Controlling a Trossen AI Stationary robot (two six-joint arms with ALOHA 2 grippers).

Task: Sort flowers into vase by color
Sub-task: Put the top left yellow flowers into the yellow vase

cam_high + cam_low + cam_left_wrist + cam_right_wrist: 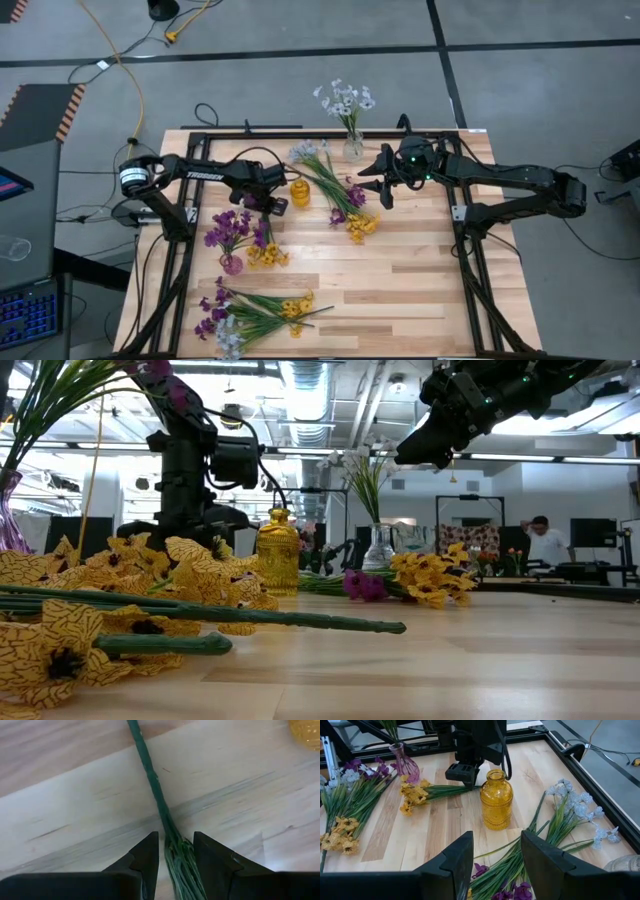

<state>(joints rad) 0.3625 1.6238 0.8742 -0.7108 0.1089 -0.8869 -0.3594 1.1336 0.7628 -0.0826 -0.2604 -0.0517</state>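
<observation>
The left gripper [176, 855] is lowered to the wooden table [420, 290] just beside the yellow glass vase [300, 192], and its jaws are parted over the green stems of a yellow flower spray [266, 255], which lies flat on the boards with its blossoms pointing away from the vase. In the left wrist view the bundled stems [172, 845] are seen lying between the two parted dark fingers [145, 857], with a single stem running on across the wood.

The right gripper [382, 180] is held above the table near the clear glass vase [353, 148], in which white and pale-blue flowers [343, 99] stand upright. Its jaws are apart and nothing is held between them (the right wrist view shows only table and flowers past the fingers).

A mixed bunch [335, 190] of pale-blue, purple and yellow sprays lies between the yellow vase and the right gripper. Purple flowers [232, 226] are set in a purple-tinted vase [231, 263] near the table's left side. Another mixed bunch [255, 312] is spread along the near edge of the table, and its yellow blossoms fill the foreground of the low view.

A person [546, 543] is seen in the room far behind the table.
</observation>
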